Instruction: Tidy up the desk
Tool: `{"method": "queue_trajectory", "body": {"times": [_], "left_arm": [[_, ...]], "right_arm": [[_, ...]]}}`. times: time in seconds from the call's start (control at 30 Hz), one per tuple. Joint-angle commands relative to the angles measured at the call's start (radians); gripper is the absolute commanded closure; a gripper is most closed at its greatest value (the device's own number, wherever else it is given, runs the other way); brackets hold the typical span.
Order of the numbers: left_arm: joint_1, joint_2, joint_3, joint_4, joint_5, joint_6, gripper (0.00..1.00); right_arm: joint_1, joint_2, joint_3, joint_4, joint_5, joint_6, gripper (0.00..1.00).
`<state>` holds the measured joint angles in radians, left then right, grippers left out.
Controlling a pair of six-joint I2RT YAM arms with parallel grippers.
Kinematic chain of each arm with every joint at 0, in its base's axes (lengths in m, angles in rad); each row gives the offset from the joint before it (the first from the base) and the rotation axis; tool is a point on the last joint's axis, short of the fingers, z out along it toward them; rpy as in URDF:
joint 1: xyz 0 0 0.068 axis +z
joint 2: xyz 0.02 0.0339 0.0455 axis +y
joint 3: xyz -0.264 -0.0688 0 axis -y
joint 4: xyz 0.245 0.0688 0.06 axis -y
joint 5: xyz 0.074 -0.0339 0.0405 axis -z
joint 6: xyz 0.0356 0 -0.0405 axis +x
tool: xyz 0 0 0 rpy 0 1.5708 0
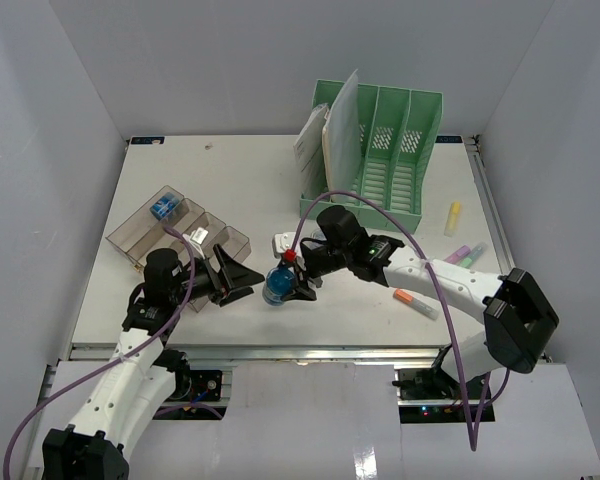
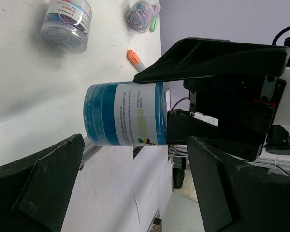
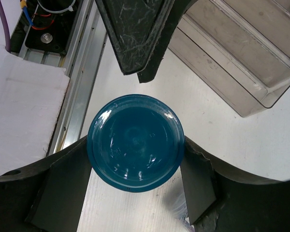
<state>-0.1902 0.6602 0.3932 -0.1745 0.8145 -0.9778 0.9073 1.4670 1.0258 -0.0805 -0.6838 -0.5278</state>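
White walls are closing the scene in on three sides. The desk (image 1: 230, 190) is being seen from above as the big white top under everything, with the blue jar (image 3: 135, 142) roughly mid-desk, toward the near edge. That near edge, just in front of the jar, is being lined by the metal rail (image 1: 280, 351).

Jar is being gripped by the right gripper (image 1: 286, 284), with the fingers (image 3: 70, 186) being pressed against opposite sides and the lid facing up. The jar's base is being held clear of the desk.

Left gripper (image 1: 248, 283) is being held just left of the jar and aimed at it. Jaws are being held wide, nothing between them, no contact with the jar.

Around the jar:
- behind and to the right: green file rack (image 1: 380, 140) at the far edge, papers (image 1: 325, 140) being kept upright in its leftmost slots
- left: clear stepped tray (image 1: 140, 240), a small blue item (image 1: 161, 207) being stored in one compartment
- just behind: clear tub of clips (image 2: 65, 24), partly hidden by the right arm in the overhead view
- right: orange marker (image 1: 415, 303) lying flat; farther right a bag of coloured clips (image 2: 141, 15); farther right and back, a yellow highlighter (image 1: 453, 218)
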Motion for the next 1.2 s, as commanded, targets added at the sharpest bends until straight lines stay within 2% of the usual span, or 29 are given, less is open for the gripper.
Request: {"method": "queue_trajectory", "body": {"times": [0.0, 0.6, 1.0, 1.1, 1.17], "left_arm": [[-0.005, 0.003, -0.017, 0.062, 0.034, -0.025, 0.02], [-0.009, 0.063, -0.014, 0.073, 0.019, -0.029, 0.02], [-0.011, 0.070, -0.034, 0.081, 0.036, -0.066, 0.22], [-0.011, 0.063, -0.038, 0.084, 0.035, -0.071, 0.34], [-0.011, 0.062, -0.043, 0.088, 0.034, -0.073, 0.41]], "right_arm": [[0.003, 0.015, 0.095, 0.018, -0.041, 0.003, 0.92], [0.045, 0.059, 0.170, -0.008, -0.038, 0.011, 0.92], [0.057, 0.144, 0.237, 0.006, 0.034, 0.016, 0.90], [0.058, 0.154, 0.242, 0.001, 0.034, 0.010, 0.80], [0.058, 0.154, 0.240, -0.007, 0.032, 0.001, 0.57]]}}
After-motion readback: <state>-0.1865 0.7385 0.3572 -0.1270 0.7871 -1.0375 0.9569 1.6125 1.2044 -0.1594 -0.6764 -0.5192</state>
